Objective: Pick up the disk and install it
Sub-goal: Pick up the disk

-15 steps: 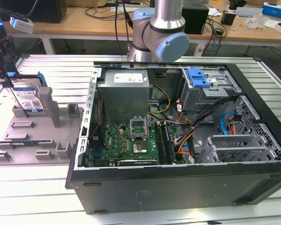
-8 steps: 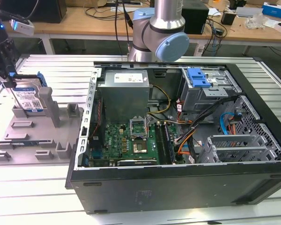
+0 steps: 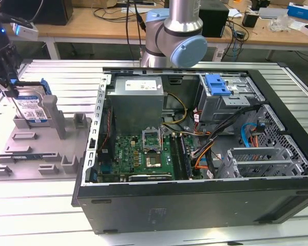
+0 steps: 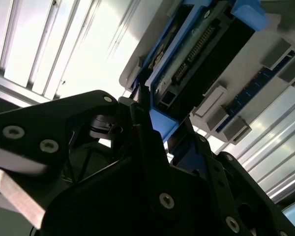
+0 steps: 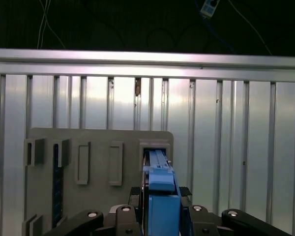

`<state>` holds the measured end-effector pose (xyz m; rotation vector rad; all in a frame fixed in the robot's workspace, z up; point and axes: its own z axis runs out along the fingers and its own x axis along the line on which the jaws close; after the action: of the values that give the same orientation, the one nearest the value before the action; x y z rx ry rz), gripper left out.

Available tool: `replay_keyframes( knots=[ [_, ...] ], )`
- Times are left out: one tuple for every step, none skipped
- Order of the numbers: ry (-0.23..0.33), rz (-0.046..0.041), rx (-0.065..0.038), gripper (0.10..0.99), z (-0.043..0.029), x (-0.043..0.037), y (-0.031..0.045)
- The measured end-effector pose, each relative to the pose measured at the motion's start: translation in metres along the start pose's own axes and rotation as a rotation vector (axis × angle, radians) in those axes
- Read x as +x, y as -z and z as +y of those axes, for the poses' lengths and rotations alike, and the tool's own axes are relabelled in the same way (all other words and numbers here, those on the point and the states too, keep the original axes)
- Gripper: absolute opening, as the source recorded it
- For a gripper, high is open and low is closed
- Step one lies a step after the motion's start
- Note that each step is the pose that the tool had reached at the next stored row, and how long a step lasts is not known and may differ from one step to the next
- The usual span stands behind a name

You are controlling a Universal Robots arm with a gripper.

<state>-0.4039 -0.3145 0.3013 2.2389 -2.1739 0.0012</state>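
Gripper (image 3: 4,77) (image 5: 160,196): black 2-finger unit on UR arm (image 3: 175,37), at exterior view's far left, above grey fixture plate (image 3: 36,148). Fingers (image 5: 135,199) are drawn in on the disk (image 3: 33,106), one each side of its blue rail and pressed to it in both wrist views. They hold nothing else.

Disk: silver drive w/ white-and-blue label and blue rails. It stands on edge, roughly upright, in a slot of the fixture plate, well apart from the PC case (image 3: 195,205). First wrist view shows the rail (image 5: 157,167) running from between the fingers down into the slot. Second wrist view shows its connector edge (image 4: 201,49) w/ the gripper (image 4: 162,123) clamped at the near end. Cannot tell if the disk is seated or slightly raised.

Fixture plate: grey, several upright posts and slots, lying flat on ribbed aluminium table (image 3: 66,77).

PC case: black tower on its side, side panel off, middle of exterior view. Contents:
- grey power supply (image 3: 136,102), back corner, nearer exterior view's left
- green motherboard (image 3: 143,154), in front of the PSU
- drive cage w/ blue latch plate (image 3: 217,84) on top, toward exterior view's right
- assorted cables betw. board and cage

Wooden bench (image 3: 92,23): behind the table, cluttered w/ cables and boxes.
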Motion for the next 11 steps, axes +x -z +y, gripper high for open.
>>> replay_keyframes(
  knots=[
    [0.000, 0.0000, 0.000, 0.392, 0.0000, 0.0000, -0.0004],
    [0.000, -0.0001, 0.000, 0.392, 0.0000, 0.0000, -0.0005],
    [0.000, -0.0001, 0.000, 0.392, 0.0000, 0.0000, -0.0005],
    [0.000, -0.0002, 0.000, 0.392, 0.0000, 0.0000, -0.0005],
    [0.000, -0.0002, 0.000, 0.392, 0.0000, 0.0000, -0.0005],
    [0.000, -0.0002, 0.000, 0.392, 0.0000, 0.0002, -0.0006],
    [0.000, -0.0002, 0.000, 0.392, 0.0000, 0.0004, -0.0006],
    [0.000, -0.0001, 0.000, 0.392, 0.0000, 0.0005, -0.0005],
    [0.000, -0.0002, 0.000, 0.392, 0.0000, 0.0006, -0.0005],
    [0.000, -0.0002, 0.000, 0.392, 0.0000, 0.0006, -0.0005],
    [0.000, -0.0001, 0.000, 0.376, 0.0000, 0.0006, -0.0005]
  ],
)
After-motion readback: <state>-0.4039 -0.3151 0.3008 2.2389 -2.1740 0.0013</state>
